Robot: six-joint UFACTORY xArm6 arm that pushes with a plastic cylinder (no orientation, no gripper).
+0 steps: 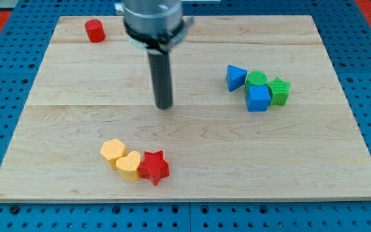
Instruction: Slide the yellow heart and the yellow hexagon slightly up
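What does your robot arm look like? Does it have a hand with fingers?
No hand and no fingers. My arm ends in a round, dark grey metal-looking collar at the view's top, with a small lug sticking out on each side. A straight, smooth black rod comes down from it. My tip is just the rod's blunt round end. No cables, stickers or markings show.

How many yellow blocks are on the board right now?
2. The yellow hexagon and yellow heart sit together near the view's bottom left, the heart touching the red star. None seem hidden.
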